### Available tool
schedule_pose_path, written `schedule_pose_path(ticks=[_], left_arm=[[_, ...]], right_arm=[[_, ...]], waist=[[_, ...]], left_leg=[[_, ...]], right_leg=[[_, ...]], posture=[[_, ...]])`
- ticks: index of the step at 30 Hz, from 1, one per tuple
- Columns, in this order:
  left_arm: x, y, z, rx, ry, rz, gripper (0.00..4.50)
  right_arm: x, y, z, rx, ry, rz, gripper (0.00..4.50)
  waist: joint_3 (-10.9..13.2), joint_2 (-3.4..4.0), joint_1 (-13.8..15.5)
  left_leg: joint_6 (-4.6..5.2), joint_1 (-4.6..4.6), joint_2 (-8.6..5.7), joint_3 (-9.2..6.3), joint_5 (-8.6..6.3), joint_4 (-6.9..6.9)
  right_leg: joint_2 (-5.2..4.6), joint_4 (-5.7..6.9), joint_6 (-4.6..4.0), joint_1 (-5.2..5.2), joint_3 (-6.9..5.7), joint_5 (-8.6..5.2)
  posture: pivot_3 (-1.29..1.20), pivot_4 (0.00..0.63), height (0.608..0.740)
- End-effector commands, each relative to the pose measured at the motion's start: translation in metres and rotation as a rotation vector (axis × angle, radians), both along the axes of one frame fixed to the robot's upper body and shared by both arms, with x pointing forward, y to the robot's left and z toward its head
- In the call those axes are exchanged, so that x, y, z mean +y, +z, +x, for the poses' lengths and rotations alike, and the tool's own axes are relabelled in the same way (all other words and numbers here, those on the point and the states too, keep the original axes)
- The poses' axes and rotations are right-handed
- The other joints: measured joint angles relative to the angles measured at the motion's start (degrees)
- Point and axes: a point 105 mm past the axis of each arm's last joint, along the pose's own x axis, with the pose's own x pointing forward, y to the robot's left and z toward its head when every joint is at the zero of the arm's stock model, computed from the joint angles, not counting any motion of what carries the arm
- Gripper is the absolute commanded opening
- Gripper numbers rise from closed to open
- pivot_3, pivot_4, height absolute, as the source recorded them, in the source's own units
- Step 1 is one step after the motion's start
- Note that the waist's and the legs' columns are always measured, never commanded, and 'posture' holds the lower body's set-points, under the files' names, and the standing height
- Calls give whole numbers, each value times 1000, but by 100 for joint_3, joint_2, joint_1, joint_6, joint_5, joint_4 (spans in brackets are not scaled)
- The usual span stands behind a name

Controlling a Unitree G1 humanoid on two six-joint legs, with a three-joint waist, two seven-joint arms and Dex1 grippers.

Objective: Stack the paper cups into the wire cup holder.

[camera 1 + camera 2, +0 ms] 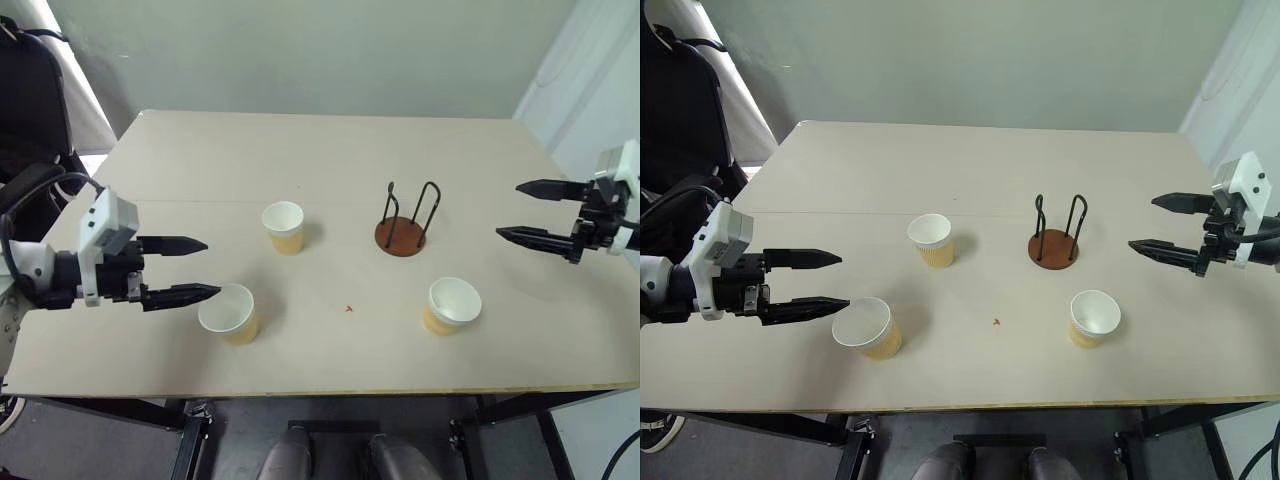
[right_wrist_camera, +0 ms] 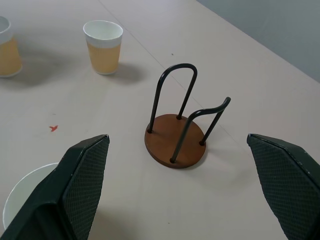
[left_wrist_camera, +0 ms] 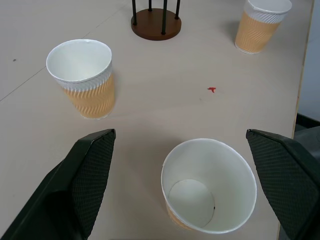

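Pale beige flat surface [image 1: 330, 160] carrying three ribbed tan-yellow paper cups with white rims and a wire cup holder. Holder: round reddish-brown disc base with two thin black upright wire loops [image 1: 402, 228], standing right of centre, nothing inside it. Far cup [image 1: 283, 227] upright, left of the holder, well apart from it. Near-left cup [image 1: 228, 313] upright, close to the near edge. Near-right cup [image 1: 452, 305] upright, in front of the holder and slightly to its right, apart from it. Small red mark [image 1: 348, 308] on the surface between the two near cups.

Left gripper [image 1: 190, 269] at the left side, pointing inward, black fingers [image 1: 170, 244] spread wide, holding nothing; lower fingertip just beside the near-left cup's rim, contact not clear. In the left wrist view that cup [image 3: 209, 186] sits between the two wide fingers, mouth open toward the camera.

Right gripper [image 1: 515, 211] at the right edge, above the surface, fingers [image 1: 548, 188] wide apart, holding nothing, pointing inward toward the holder, well apart from it. Holder [image 2: 176, 140] centred between the fingers in the right wrist view.
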Motion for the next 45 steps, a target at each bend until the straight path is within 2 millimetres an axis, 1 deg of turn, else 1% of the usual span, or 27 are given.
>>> schedule_pose_path(ticks=[1,5,7,10,13,14,17,19,21,24,26,28,33,39,45], left_arm=[[-1,13,-2,-44,-10,13,4479],[-1,12,-3,-44,-4,13,4479],[0,12,-2,-45,-1,13,4479],[0,12,-1,-49,3,13,4479],[0,11,0,-55,12,15,4479],[1,11,0,-56,16,17,4479],[1,10,0,-56,24,21,4479],[4,9,0,-56,37,32,4479],[5,9,-1,-59,43,34,4479],[4,9,-3,-59,44,35,4479],[5,9,-3,-60,47,36,4479],[5,8,-4,-60,50,37,4479],[4,6,-3,-59,54,35,4479],[4,4,-3,-56,56,32,4479],[4,4,-6,-55,57,28,4479]], right_arm=[[-1,12,0,-41,-10,-3,4500],[0,10,2,-32,-16,-8,4500],[1,10,5,-35,-28,-2,4500],[10,9,15,-46,-45,16,4500],[19,8,39,-50,-142,46,4500],[19,9,49,-57,-201,62,4500],[18,12,63,-46,-291,128,4500],[26,2,72,21,-337,152,4500],[28,-3,81,51,-400,168,4500],[33,-1,84,95,-436,238,4500],[43,-1,80,130,-402,255,4500],[48,-2,80,143,-408,260,4500],[53,-8,92,162,-492,302,4500],[63,-15,101,151,-544,317,4500],[69,-31,106,179,-591,280,4500]], waist=[[0,0,0],[0,0,0],[0,0,-1],[0,0,-7],[0,0,-19],[0,0,-26],[1,1,-31],[1,2,-18],[1,1,-25],[2,3,-16],[2,3,-13],[2,3,-13],[2,3,-26],[2,3,-22],[2,3,-21]], left_leg=[[0,0,0,0,0,0],[0,0,0,0,0,1],[0,0,0,0,0,0],[0,2,1,0,0,1],[0,5,4,1,1,4],[1,8,5,1,1,6],[2,4,7,3,3,11],[2,2,7,4,3,10],[1,3,11,6,3,9],[0,0,11,6,4,6],[0,-4,11,6,4,6],[-1,-6,11,8,4,3],[-2,-5,13,10,4,1],[-3,-7,15,11,5,-1],[-3,-13,15,12,4,-4]], right_leg=[[0,0,0,0,0,0],[0,0,0,0,0,0],[0,0,0,0,0,0],[0,5,0,-3,1,1],[2,14,-5,-8,1,4],[2,20,-9,-10,1,8],[2,35,-15,-27,1,15],[2,46,-16,-33,1,15],[2,53,-20,-39,1,13],[3,58,-24,-46,1,15],[2,57,-24,-50,1,14],[3,57,-26,-52,1,13],[3,60,-31,-58,1,15],[4,63,-35,-65,1,16],[4,62,-37,-72,1,16]], posture=[[0,150,740],[0,150,740],[0,150,740],[0,150,740],[0,150,740],[0,150,740],[0,150,740],[0,150,740],[0,150,740],[0,150,740],[0,150,740],[0,150,740],[0,150,740],[0,150,740],[0,150,740]])
